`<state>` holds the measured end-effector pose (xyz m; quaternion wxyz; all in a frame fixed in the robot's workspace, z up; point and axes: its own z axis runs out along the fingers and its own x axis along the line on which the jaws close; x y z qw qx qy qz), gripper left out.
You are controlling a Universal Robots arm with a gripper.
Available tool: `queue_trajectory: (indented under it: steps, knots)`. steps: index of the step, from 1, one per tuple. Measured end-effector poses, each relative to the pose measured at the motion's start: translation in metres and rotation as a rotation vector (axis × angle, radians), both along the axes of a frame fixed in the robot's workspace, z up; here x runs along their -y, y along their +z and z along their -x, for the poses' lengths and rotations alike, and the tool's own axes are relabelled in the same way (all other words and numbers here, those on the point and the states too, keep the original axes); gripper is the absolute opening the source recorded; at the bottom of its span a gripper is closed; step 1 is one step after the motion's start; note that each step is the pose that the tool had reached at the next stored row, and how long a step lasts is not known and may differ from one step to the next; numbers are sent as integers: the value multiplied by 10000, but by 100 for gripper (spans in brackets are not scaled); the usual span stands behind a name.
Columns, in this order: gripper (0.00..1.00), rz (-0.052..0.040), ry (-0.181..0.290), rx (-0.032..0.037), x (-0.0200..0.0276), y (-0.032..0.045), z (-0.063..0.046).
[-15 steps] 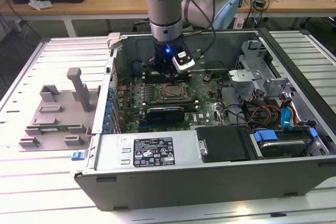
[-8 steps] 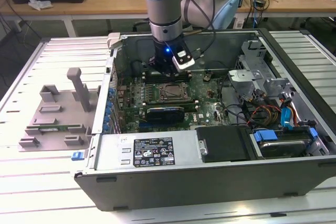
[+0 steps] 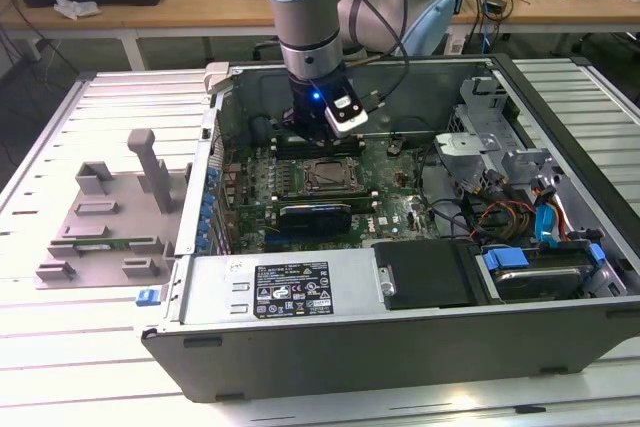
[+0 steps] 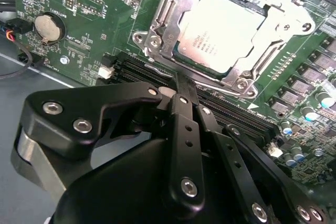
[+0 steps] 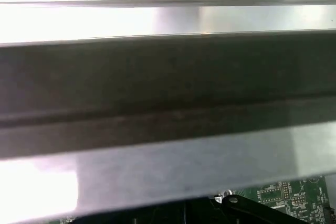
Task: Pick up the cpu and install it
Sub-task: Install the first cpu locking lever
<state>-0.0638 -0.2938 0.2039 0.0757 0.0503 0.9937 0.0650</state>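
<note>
A: Location of the cpu?

B: Seated in the socket frame on the motherboard, silver top up, inside the open computer case on the counter.

A: And the gripper?

B: Just beside the socket, apart from the cpu, in the second wrist view. Its 2 black fingers are closed together, with nothing between them.

A: Exterior view?

B: The gripper hangs over the board near the socket.

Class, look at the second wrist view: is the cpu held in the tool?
No. In the second wrist view the cpu lies flat in the socket frame on the motherboard, apart from the tool.
</note>
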Motion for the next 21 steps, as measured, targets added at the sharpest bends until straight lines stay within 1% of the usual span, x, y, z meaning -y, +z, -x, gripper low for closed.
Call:
queue_trajectory:
  steps: [3, 5, 6, 8, 10, 13, 16, 18, 19, 20, 21]
  knots:
    - [11, -1, -9, 69, 2, -7, 12]
    - [11, -1, -14, 132, 5, -16, 20]
    - [11, -1, -17, 168, 7, -22, 22]
    - [11, 1, -29, 288, 16, -41, 29]
    - [11, 3, -37, 351, 21, -51, 31]
    - [11, -2, -42, 416, 24, -60, 30]
    - [11, -6, -40, 447, 25, -60, 30]
    - [11, -26, -43, 447, 25, -59, 30]
    - [11, -34, -42, 448, 25, -53, 30]
    - [11, -34, -45, 449, 25, 13, 29]
    - [11, -33, -75, 448, 25, 119, 29]
